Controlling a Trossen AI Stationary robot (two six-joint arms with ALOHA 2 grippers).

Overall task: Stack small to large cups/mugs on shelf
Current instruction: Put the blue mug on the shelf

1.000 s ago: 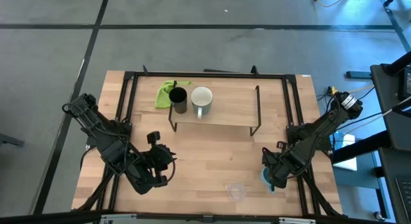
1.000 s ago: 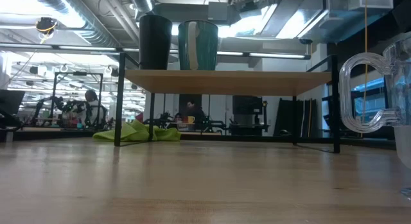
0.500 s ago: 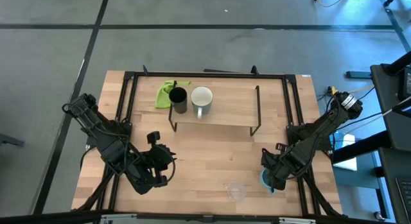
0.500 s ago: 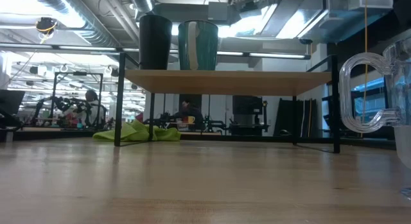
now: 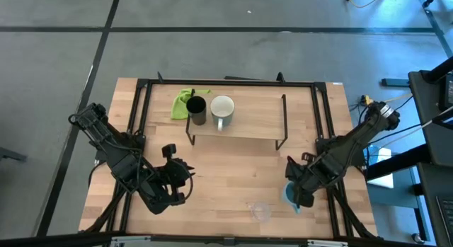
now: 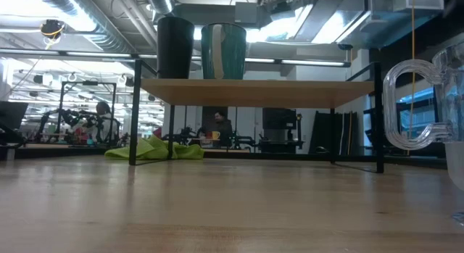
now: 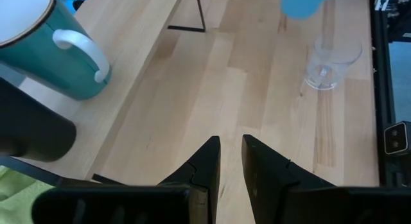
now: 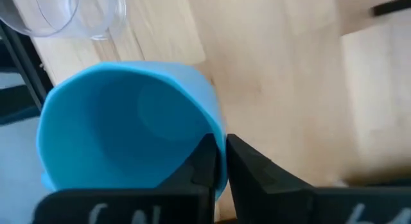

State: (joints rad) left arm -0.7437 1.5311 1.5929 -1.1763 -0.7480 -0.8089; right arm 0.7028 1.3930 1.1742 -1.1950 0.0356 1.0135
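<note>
A light blue mug (image 5: pixel 289 196) hangs near the table's right near corner, with my right gripper (image 8: pixel 221 161) shut on it. The clear cup (image 5: pixel 260 211) stands just left of it by the near edge; its handle (image 6: pixel 409 104) looms large in the low view. A black cup (image 5: pixel 197 110) and a white-rimmed mug (image 5: pixel 222 109) stand on the left half of the shelf (image 5: pixel 248 128). From the left wrist view that mug's wall is teal (image 7: pixel 48 57). My left gripper (image 7: pixel 231 161) hovers part open over the table's left near part, touching nothing. My right gripper pinches the light blue mug's rim wall (image 8: pixel 217 137), with one finger (image 8: pixel 204 163) inside the mug and the other finger (image 8: pixel 247 165) outside. The fingers come from above, slanting from the table's right. The mug's base is off the table.
A green cloth (image 5: pixel 184 102) lies behind the shelf's left end on the table. The shelf's right half is bare, on thin black legs (image 5: pixel 283 123). A black frame (image 5: pixel 320 112) runs along the table's sides. Bare wood lies between the two arms.
My right gripper, with the light blue mug in it, has shifted a little toward the table's left. The left arm and the cups on the shelf have kept still.
</note>
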